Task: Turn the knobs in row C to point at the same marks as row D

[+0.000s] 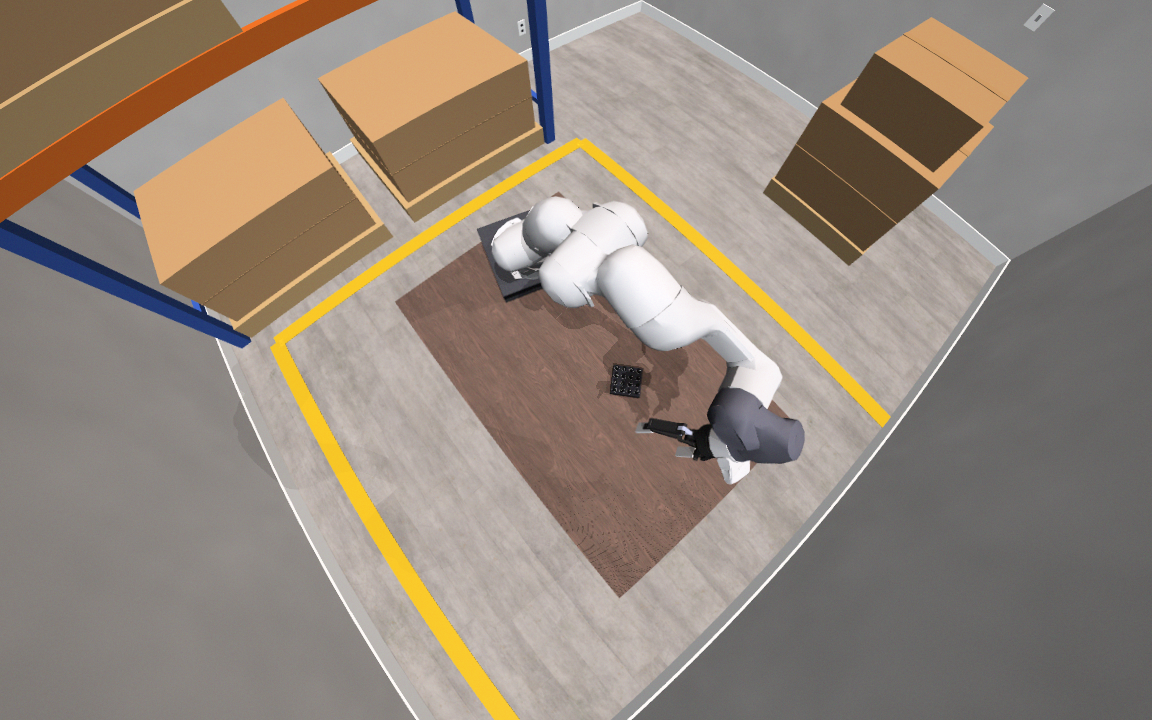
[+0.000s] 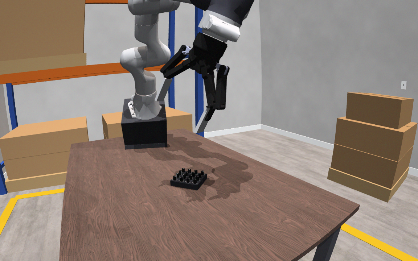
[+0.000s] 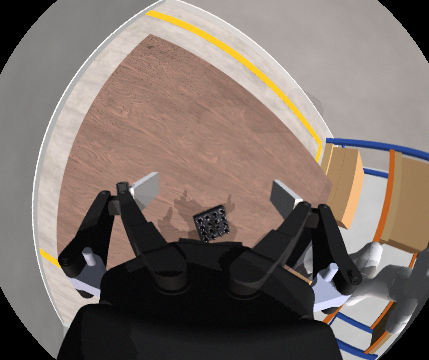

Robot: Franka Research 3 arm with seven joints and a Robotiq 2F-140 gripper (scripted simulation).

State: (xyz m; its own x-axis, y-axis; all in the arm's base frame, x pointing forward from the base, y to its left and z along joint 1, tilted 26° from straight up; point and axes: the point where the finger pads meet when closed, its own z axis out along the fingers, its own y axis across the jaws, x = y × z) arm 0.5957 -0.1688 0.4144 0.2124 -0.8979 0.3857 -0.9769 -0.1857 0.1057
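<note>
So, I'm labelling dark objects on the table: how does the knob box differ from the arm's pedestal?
The knob box is low and flat; the pedestal is a tall block. The knob box is studded with small knobs; the pedestal carries the arm. The knob box sits mid-table; the pedestal stands at the table's far end. Both are black and rest on the table.

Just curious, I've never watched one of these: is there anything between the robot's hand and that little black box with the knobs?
Nothing. In the exterior view the open hand hangs high above the knob box, with only air and shadowed table between.
</note>
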